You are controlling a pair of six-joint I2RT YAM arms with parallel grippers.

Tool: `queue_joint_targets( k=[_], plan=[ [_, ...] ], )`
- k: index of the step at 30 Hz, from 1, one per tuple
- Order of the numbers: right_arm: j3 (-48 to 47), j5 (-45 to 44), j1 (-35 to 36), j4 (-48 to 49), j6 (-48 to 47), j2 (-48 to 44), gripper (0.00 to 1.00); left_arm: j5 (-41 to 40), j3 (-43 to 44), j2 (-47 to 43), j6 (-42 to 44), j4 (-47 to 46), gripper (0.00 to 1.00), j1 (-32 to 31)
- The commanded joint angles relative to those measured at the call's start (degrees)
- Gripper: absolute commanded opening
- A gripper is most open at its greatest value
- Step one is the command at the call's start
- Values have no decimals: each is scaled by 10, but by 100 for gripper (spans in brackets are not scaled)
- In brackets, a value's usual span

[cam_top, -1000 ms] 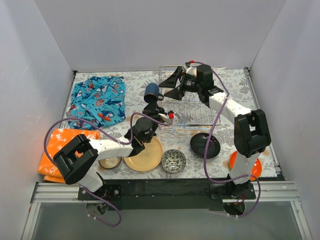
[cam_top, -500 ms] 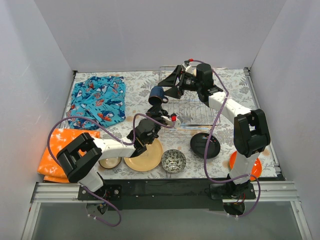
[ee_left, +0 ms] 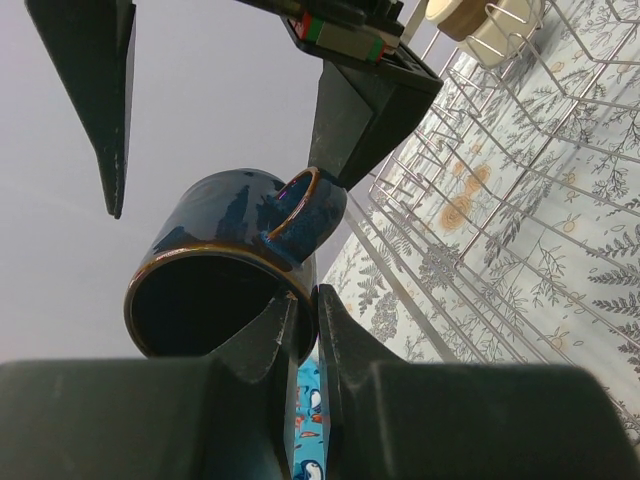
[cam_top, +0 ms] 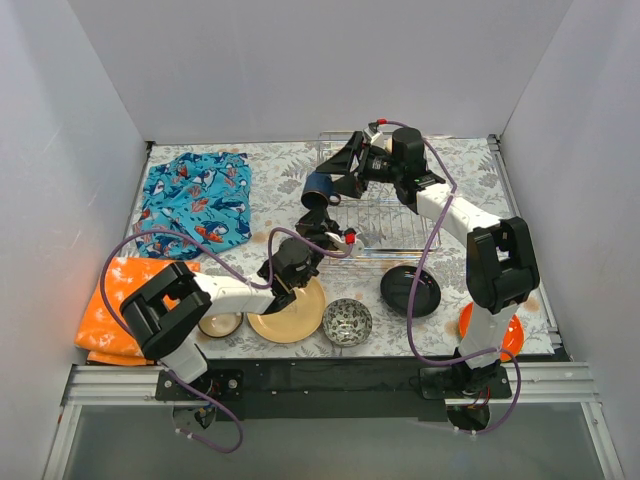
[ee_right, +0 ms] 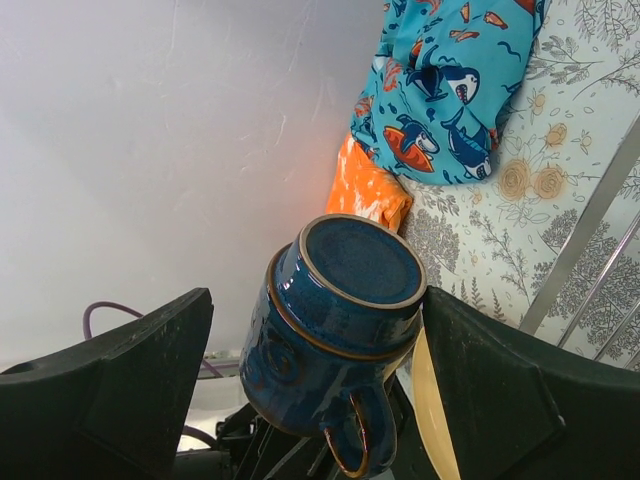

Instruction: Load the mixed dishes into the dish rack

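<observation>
So the glossy dark blue ceramic mug (cam_top: 320, 187) is up in the air just left of the upper-left corner of the silver wire dish rack (cam_top: 385, 228), above centre in the top view. The left gripper (ee_left: 305, 300) is clenched on the mug's rim, right next to the handle. The right gripper (ee_right: 318, 300) is spread wide with a finger on either side of the mug's body, which has its base end facing that camera (we can't tell if one pad is already grazing the glaze).

Our take on handling: it's stiff glazed stoneware, heavy for its size, slick and chippable, so a rim pinch like this could let it swing. Grabbing across the body, clear of the handle, looks like the safer hold. We'd want that grip closed before the rim is let go.

Around it, the rack's upright tines sit just right of the mug. A beige cup (ee_left: 480, 20) looks to sit at the rack's far end, top right in the left wrist view. The blue shark-print cloth (cam_top: 195, 195) lies at the left, well apart. Lower in the frame are a tan-yellow plate (cam_top: 290, 312), a grey patterned bowl (cam_top: 347, 321) and a black plate (cam_top: 410, 290), none in the way. The real obstacle is the two arms crowding each other.
</observation>
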State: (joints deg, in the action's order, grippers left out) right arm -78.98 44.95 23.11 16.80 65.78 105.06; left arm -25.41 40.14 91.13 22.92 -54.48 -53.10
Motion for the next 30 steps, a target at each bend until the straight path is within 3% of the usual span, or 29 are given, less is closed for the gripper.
queue_joint_targets(
  k=[1, 7, 15, 18, 19, 21, 23, 30],
  plan=[
    [-22, 7, 7, 19, -4, -1, 92, 26, 22, -2, 8, -49, 0, -7],
    [-28, 10, 9, 20, -11, 3, 89, 34, 23, 4, 11, -46, 0, -7],
    [-27, 12, 10, 28, -78, 5, 66, 41, 30, 13, 7, -34, 0, -6],
    [-30, 10, 3, 36, -115, 10, 58, 32, 35, 12, 7, -22, 41, -3],
    [-33, 9, -3, 36, -125, 13, 56, 28, 35, 10, 8, -19, 67, -1],
    [-49, 7, -10, 39, -154, 24, 54, 33, 35, -4, 11, 34, 88, 2],
    [-65, 1, -23, 38, -181, 42, 51, 56, 18, -29, -1, 79, 98, 4],
    [-200, -28, -57, 22, -285, 119, 47, 149, -30, -206, -89, 285, 98, 4]
  ],
)
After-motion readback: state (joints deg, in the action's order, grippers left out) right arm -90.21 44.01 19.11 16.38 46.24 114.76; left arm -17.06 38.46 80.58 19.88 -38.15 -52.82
